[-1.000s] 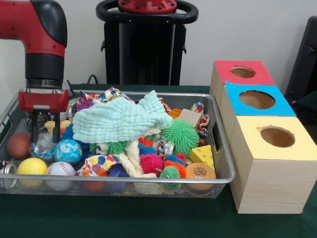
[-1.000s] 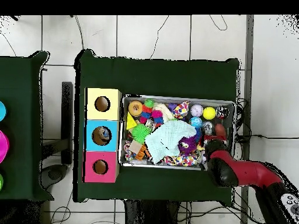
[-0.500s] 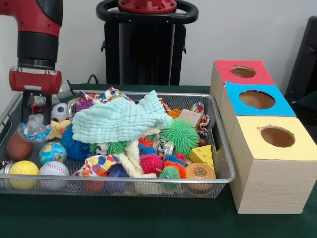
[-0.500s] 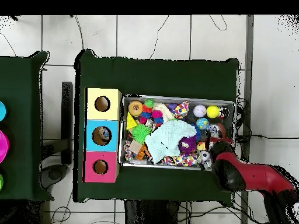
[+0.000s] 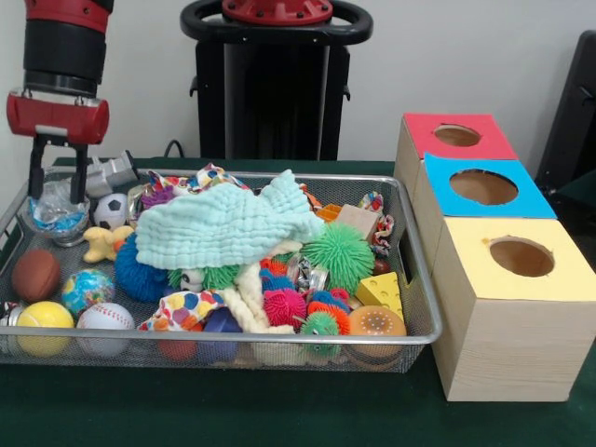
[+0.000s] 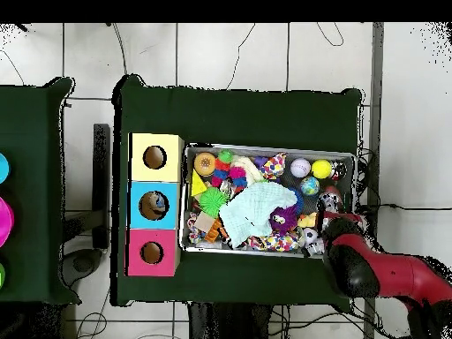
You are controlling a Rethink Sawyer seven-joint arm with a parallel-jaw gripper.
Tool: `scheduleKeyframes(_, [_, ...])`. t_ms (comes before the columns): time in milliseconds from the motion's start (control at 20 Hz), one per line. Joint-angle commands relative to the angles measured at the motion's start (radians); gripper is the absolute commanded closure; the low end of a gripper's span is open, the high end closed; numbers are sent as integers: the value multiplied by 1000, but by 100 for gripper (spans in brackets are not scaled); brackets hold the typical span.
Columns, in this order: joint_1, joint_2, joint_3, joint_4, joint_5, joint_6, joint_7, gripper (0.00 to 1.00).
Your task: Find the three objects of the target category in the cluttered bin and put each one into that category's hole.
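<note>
**Gripper lifts a clear crinkly item over the bin's end, boxes yet to receive it**

The gripper (image 5: 57, 177) hangs above the bin (image 5: 421, 307) at the end farthest from the boxes, its two dark fingers (image 5: 35, 168) pinching a clear, crinkly plastic thing (image 5: 54, 216) with blue inside; what it is exactly cannot be told. The item sits just above the bin's contents, near the bin's back corner beside a small soccer ball (image 5: 112, 210)

The bin stands on the green table with the three boxes just beside it: red box (image 5: 456, 137) farthest from the camera, blue box (image 5: 482, 186) in the middle, yellow box (image 5: 518, 257) nearest. Each has one round hole on top

Judging by progress: the bin is packed — a pale green cloth (image 5: 223, 223) draped over the middle, a green spiky ball (image 5: 337, 253) toward the boxes, a baseball (image 5: 104, 318) and a yellow ball (image 5: 38, 317) along the front edge away from the boxes. Whether anything already lies inside a box cannot be seen. At best one item is in hand and must travel the whole length of the bin to reach a hole; most of the search seems to remain
</note>
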Motion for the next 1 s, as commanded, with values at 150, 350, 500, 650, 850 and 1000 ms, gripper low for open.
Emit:
scheduleKeyframes(150, [11, -118, 111, 136, 108, 148, 33, 100])
scheduleKeyframes(350, [23, -154, 117, 164, 150, 166, 39, 100])
scheduleKeyframes(500, [30, -188, 128, 190, 194, 185, 45, 100])
scheduleKeyframes(650, [36, -204, 134, 203, 222, 191, 46, 100])
scheduleKeyframes(850, [46, -226, 145, 218, 263, 207, 48, 100])
scheduleKeyframes(1000, [63, -249, 151, 241, 302, 208, 65, 100])
